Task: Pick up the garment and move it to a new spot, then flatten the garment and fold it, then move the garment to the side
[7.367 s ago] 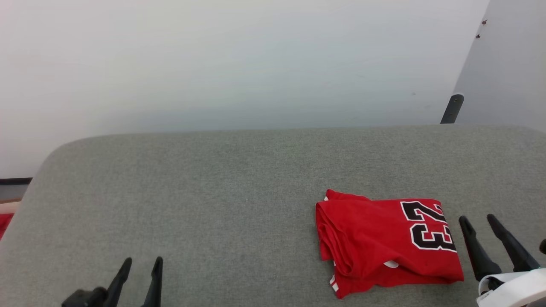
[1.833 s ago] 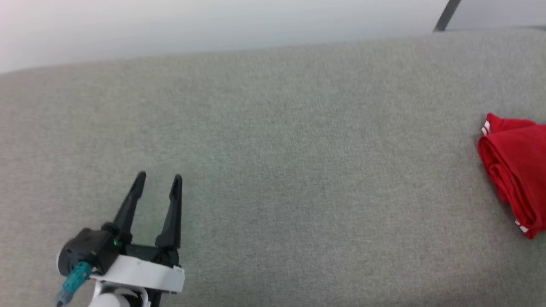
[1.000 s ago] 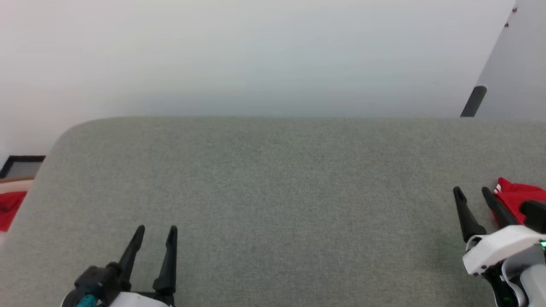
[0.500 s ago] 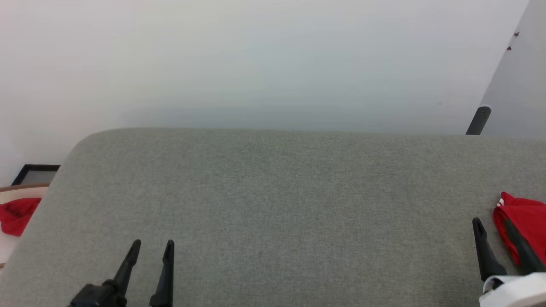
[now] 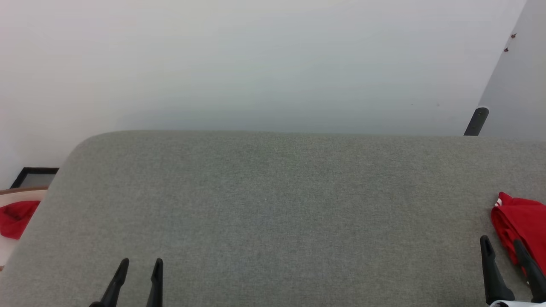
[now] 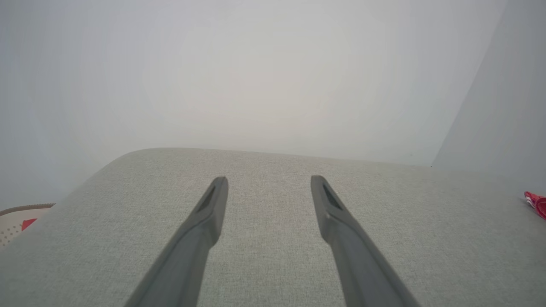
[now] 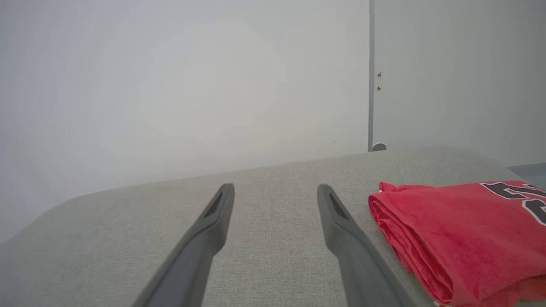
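Note:
The garment (image 5: 522, 219), a red shirt folded into a thick bundle, lies at the right edge of the grey padded table (image 5: 273, 204). In the right wrist view the garment (image 7: 465, 234) shows part of a black white-outlined number at its far right. My right gripper (image 5: 501, 245) stands open just left of it, nothing between its fingers (image 7: 341, 230). My left gripper (image 5: 140, 265) is open and empty near the table's front left, far from the garment (image 6: 536, 201).
A small red cloth (image 5: 15, 215) lies in a pale round basket (image 5: 17, 192) off the table's left end. A dark post (image 5: 475, 121) stands behind the far right edge. White walls close the back.
The head camera has tilted and swung, so the picture shifted. Both grippers now sit lower in the head view than half a second ago. The garment lies as before.

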